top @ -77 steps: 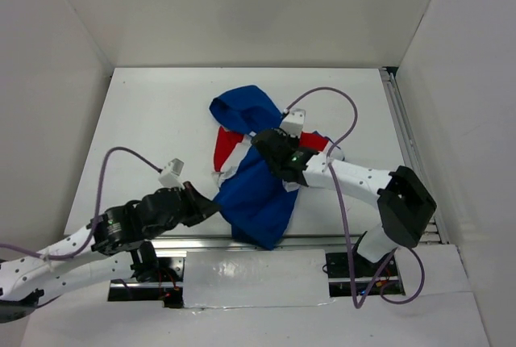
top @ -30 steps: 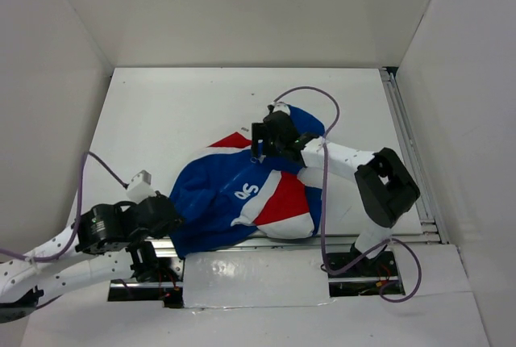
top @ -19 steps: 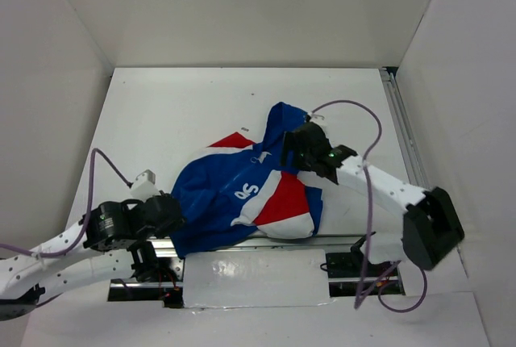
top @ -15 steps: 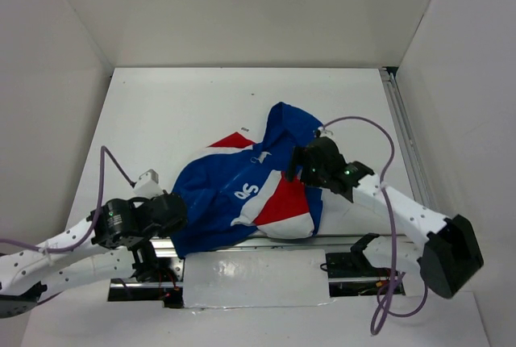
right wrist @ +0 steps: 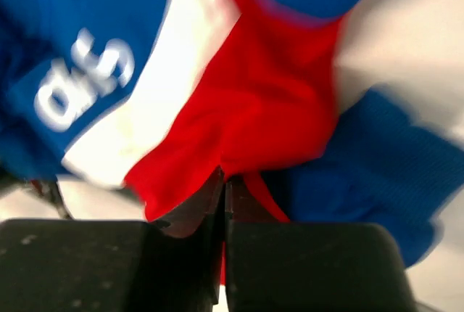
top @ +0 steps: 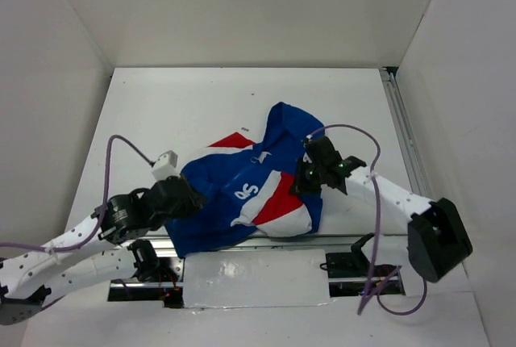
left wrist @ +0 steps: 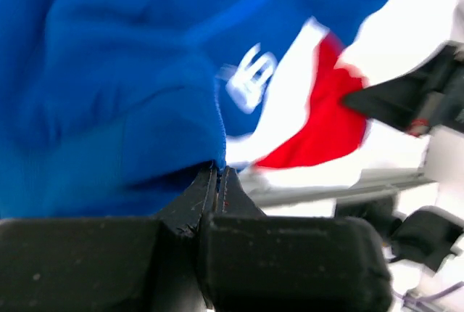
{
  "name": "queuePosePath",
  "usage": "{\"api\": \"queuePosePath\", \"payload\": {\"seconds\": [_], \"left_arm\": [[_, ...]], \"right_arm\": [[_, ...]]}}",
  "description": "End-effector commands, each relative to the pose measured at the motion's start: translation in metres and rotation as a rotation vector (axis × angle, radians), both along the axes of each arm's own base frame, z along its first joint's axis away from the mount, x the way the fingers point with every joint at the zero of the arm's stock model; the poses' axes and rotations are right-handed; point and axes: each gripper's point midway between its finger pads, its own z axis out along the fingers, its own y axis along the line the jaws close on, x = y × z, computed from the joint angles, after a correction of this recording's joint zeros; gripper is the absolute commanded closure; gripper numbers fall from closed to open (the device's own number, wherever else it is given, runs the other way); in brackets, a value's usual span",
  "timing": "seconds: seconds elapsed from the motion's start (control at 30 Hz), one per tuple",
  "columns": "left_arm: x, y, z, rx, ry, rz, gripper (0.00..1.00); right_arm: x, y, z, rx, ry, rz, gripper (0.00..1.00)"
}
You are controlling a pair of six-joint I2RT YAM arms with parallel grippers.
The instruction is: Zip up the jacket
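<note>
Moved since a moment ago: our left gripper has shifted inward along the jacket, and our right gripper has come down at its red panel. Jacket: spread front-up at the near middle of the table, hem over the near edge. Left jaws: closed tight on blue hem fabric. Right jaws: pinched together on red fabric.

Soft, matt cloth of the jacket lies on the smooth table — the left gripper shows dull, speckled black plastic.
</note>
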Motion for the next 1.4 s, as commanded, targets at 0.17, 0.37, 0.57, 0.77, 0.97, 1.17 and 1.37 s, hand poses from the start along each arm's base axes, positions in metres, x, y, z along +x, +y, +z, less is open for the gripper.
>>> {"api": "queuePosePath", "payload": {"seconds": [0.17,0.37,0.57,0.77,0.97,1.17,1.37], "left_arm": [[0.147,-0.039,0.142,-0.354,-0.426,-0.360,1.00],[0.245,-0.006,0.244,-0.271,-0.598,-0.402,1.00],[0.244,0.069,0.348,-0.240,-0.822,-0.367,1.00],[0.231,0.080,0.315,-0.195,-0.766,-0.334,1.00],[0.228,0.082,0.145,-0.214,-0.406,-0.172,1.00],[0.210,0.089,0.021,-0.195,-0.086,-0.059,0.77],[0.203,0.091,0.040,-0.140,-0.106,-0.030,0.01]], "right_arm": [[0.173,-0.045,0.184,0.073,-0.465,-0.265,1.00],[0.246,-0.062,0.386,0.176,-0.862,-0.258,1.00],[0.201,-0.132,0.581,0.372,-1.363,-0.382,1.00],[0.199,-0.143,0.489,0.207,-1.181,-0.342,0.97],[0.194,-0.128,0.227,0.168,-0.639,-0.301,0.87],[0.162,-0.135,0.044,0.022,-0.139,-0.408,0.60],[0.159,-0.134,0.075,-0.126,-0.239,-0.496,0.09]]}}
